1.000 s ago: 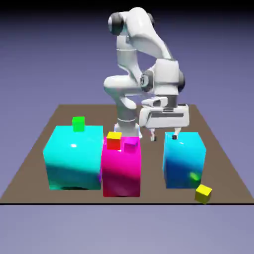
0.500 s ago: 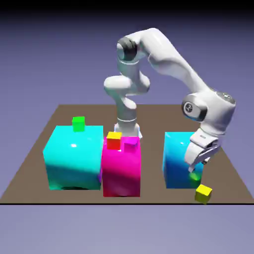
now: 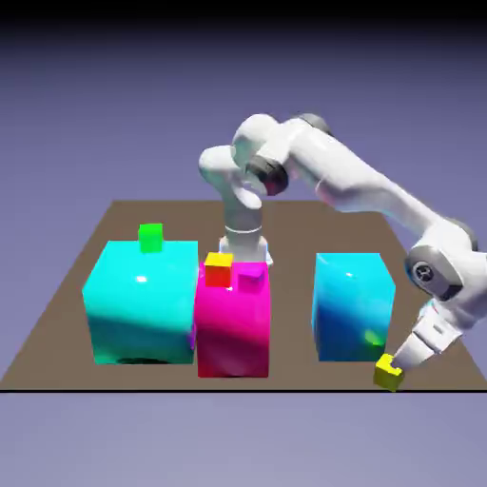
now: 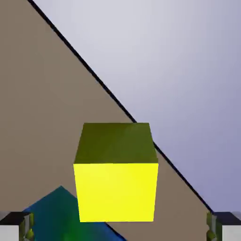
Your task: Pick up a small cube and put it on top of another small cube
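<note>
While the one tiny yellow cube (image 3: pixel 388 372) sits at the tabletop's (image 3: pixel 67 285) front edge between the spread, empty fingers of the hand (image 3: pixel 400 366), beyond it stand two big cyan blocks (image 3: pixel 353 304), one magenta block (image 3: pixel 232 323) and one green cube (image 3: pixel 150 237).

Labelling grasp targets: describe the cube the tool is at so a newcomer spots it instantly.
Start at the big cyan block on the exterior view's right. Just off its near right corner, by the brown table's front edge, sits a tiny plain all-yellow cube, between the open tool. Unlike the other small cubes, it rests on the table, single-coloured.
</note>
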### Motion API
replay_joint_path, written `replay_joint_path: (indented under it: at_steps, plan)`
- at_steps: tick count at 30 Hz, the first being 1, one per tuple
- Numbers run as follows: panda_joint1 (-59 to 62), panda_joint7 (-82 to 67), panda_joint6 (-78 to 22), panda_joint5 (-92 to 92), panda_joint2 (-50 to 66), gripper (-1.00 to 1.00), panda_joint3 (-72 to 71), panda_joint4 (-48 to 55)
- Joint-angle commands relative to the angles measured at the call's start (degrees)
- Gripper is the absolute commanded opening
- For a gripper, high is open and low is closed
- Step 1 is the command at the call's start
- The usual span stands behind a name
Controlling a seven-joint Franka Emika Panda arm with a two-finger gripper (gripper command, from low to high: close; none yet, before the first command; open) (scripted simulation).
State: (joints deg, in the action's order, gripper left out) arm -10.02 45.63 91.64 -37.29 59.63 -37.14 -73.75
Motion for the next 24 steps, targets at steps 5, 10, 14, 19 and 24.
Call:
replay_joint_path:
  at_steps: [5, 10, 14, 19, 24]
  plan:
    - [1.5, 1.4, 5.4, -1.5, 1.5, -1.0, 1.0, -4.7]
    - [0.3, -0.3, -2.9, 3.3, -4.3, -1.0, 2.3, -0.3]
    - [2.6, 0.5, -4.1, 9.3, -12.6, -1.0, 8.6, -5.6]
    - [5.4, 1.5, -5.5, 16.8, -23.0, -1.0, 16.5, -12.3]
    - [8.2, 2.4, -7.0, 24.3, -33.4, -1.0, 24.4, -18.9]
